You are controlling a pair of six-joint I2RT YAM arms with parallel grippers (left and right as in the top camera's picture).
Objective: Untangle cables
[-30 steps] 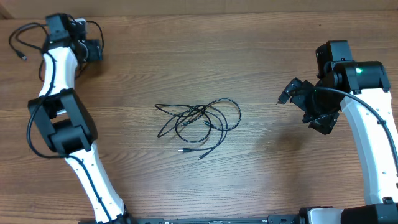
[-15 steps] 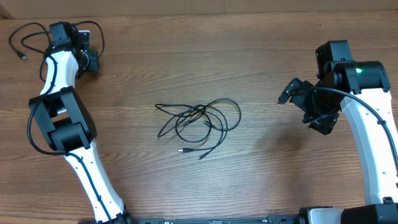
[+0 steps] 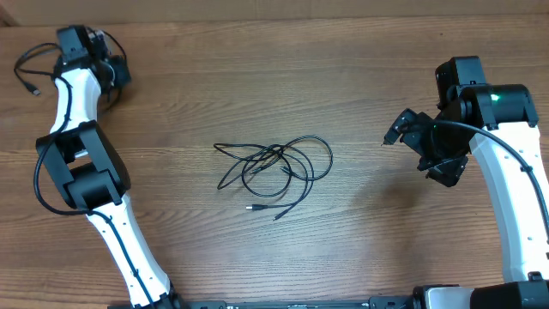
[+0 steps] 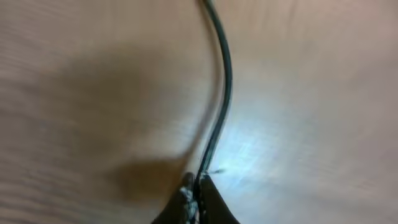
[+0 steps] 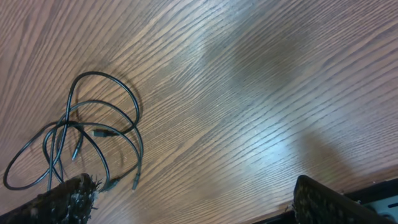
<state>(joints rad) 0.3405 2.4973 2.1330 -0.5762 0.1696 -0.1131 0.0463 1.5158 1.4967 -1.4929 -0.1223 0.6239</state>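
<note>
A tangle of thin black cables (image 3: 273, 156) with small plug tips lies in the middle of the wooden table (image 3: 197, 94); the right wrist view shows it at the lower left (image 5: 99, 132). One separate black cable (image 3: 24, 58) loops at the far left corner, its plug tip (image 3: 34, 89) resting on the wood. My left gripper (image 3: 114, 72) is beside that loop. In the left wrist view its jaws (image 4: 198, 186) are shut on this cable (image 4: 225, 74), which runs up and away from them. My right gripper (image 3: 419, 153) hovers open right of the tangle, with nothing between its fingers (image 5: 68, 199).
The table's far edge runs just behind the left gripper, and its left edge is close to the loose loop. Thicker black cables hang along both white arms (image 3: 506, 197).
My left gripper has shut on the cable and shifted left toward the far corner, the loop moving with it and the plug tip moving slightly toward me. The right arm and the central tangle have not moved.
</note>
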